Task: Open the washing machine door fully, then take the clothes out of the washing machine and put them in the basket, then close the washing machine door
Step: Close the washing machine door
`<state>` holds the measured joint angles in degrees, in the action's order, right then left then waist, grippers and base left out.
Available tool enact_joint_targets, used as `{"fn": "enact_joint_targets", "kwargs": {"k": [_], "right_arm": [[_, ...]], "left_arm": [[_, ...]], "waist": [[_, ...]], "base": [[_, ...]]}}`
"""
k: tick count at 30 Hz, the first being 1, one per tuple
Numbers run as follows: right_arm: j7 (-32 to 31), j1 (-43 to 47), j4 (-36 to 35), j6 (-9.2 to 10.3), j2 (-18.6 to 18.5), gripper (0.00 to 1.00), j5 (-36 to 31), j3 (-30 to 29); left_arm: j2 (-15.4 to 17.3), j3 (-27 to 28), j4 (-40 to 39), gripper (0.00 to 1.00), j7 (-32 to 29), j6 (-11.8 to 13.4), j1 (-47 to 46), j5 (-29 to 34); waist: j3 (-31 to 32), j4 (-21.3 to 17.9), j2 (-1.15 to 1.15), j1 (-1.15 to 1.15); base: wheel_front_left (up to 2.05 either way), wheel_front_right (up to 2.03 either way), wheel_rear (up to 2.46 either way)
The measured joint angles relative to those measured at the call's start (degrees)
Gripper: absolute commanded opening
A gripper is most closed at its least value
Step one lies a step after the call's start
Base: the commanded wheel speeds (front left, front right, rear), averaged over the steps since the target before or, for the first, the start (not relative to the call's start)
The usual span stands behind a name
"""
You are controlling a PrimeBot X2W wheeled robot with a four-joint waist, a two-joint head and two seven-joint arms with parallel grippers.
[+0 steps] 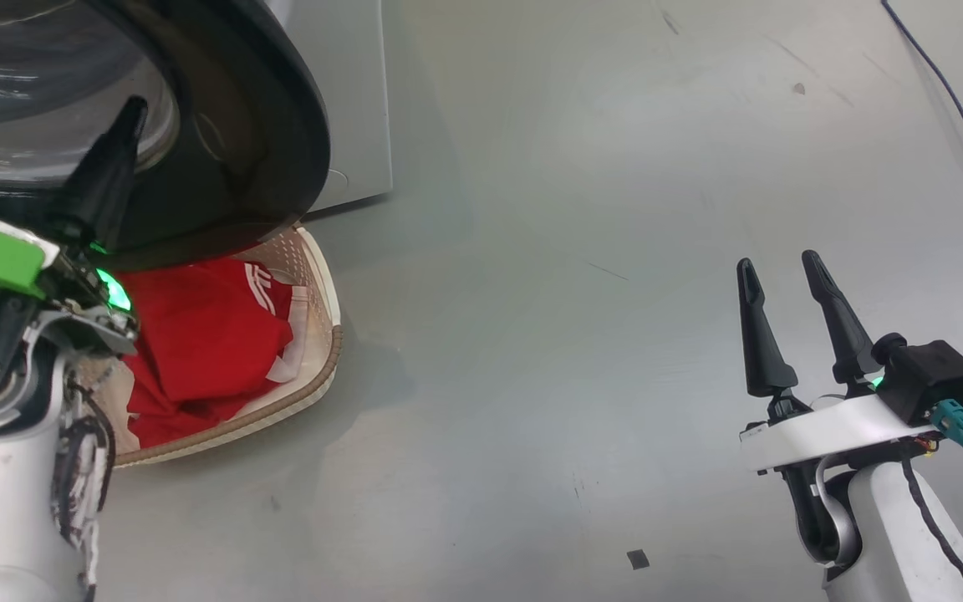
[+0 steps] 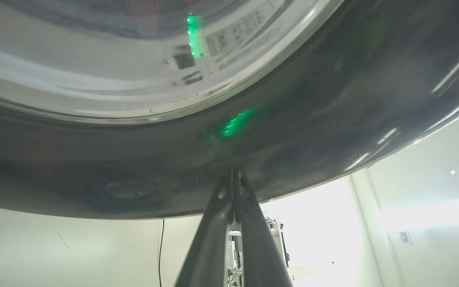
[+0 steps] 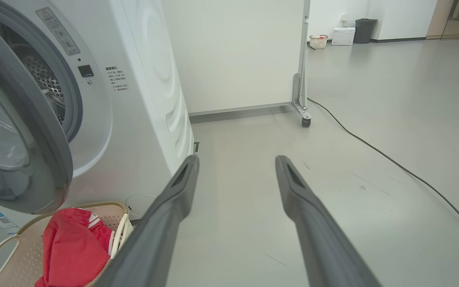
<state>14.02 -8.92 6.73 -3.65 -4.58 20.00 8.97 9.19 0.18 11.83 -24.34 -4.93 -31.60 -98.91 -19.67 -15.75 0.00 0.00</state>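
A: Where are we in the job?

B: The last step, I'd judge: closing up. The washing machine (image 3: 142,99) stands off to the left of the right gripper (image 1: 780,262). The washing machine door (image 1: 272,167) hangs partly swung out, right at the tips of the left gripper (image 2: 233,174).

A: And the laundry?

B: The basket (image 1: 324,368) sits just below the left gripper, under the door's lower edge. The clothes (image 1: 206,343) lie heaped inside it. What shows of the drum past the door holds no red.

A: The hands?

B: The left fingers are pressed together into one point. They touch the door's glossy black rim and grip nothing. The right gripper's fingers are spread and empty over bare floor, well apart from the door.

A: So what next?

B: A steady push from those closed tips, following the door's arc toward the opening until it latches. The rim is slick and curved, so the tips could slide. Keeping the contact square matters.
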Motion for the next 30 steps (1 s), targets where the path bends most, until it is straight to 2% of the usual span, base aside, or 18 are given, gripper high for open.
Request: {"fn": "enact_joint_targets", "kwargs": {"k": [8,9,10,11,23,30], "right_arm": [[0.15,0.18,-0.05,-0.31,-1.0,1.0,-1.34,-0.96],[0.22,0.28,-0.1,-0.31,-1.05,1.0,-1.6,-1.07],[0.22,0.28,-0.1,-0.31,-1.05,1.0,-1.6,-1.07],[0.43,0.8,-0.16,-0.31,-1.33,1.0,-2.01,-1.26],[0.43,2.65,-0.36,-0.32,-2.02,1.0,-2.74,-1.89],[0.43,3.5,-0.47,-0.31,-2.19,1.0,-3.04,-2.08]], "left_arm": [[-2.94,1.65,0.41,0.0,2.85,-1.49,7.82,-0.4],[-3.35,1.71,0.43,0.06,3.38,-1.52,8.63,-0.4],[-3.35,1.71,0.43,0.69,3.38,-1.52,8.63,-0.4],[-4.53,1.54,0.44,0.98,4.04,-1.92,11.01,-0.13],[-6.32,2.83,-3.23,1.0,10.37,-1.96,14.46,1.98],[-5.93,1.67,-10.11,1.0,16.44,-1.96,15.47,13.8]], "waist": [[1.49,3.41,0.0,0.0],[1.7,3.88,0.0,0.0],[1.7,3.88,0.0,0.0],[2.34,5.4,0.0,0.0],[4.65,11.1,0.0,0.0],[6.33,13.77,0.0,0.0]], "base": [[0.0,0.0,0.0],[0.0,0.0,0.0],[0.0,0.0,0.0],[0.0,0.0,0.0],[0.0,0.0,0.0],[0.0,0.0,0.0]]}}
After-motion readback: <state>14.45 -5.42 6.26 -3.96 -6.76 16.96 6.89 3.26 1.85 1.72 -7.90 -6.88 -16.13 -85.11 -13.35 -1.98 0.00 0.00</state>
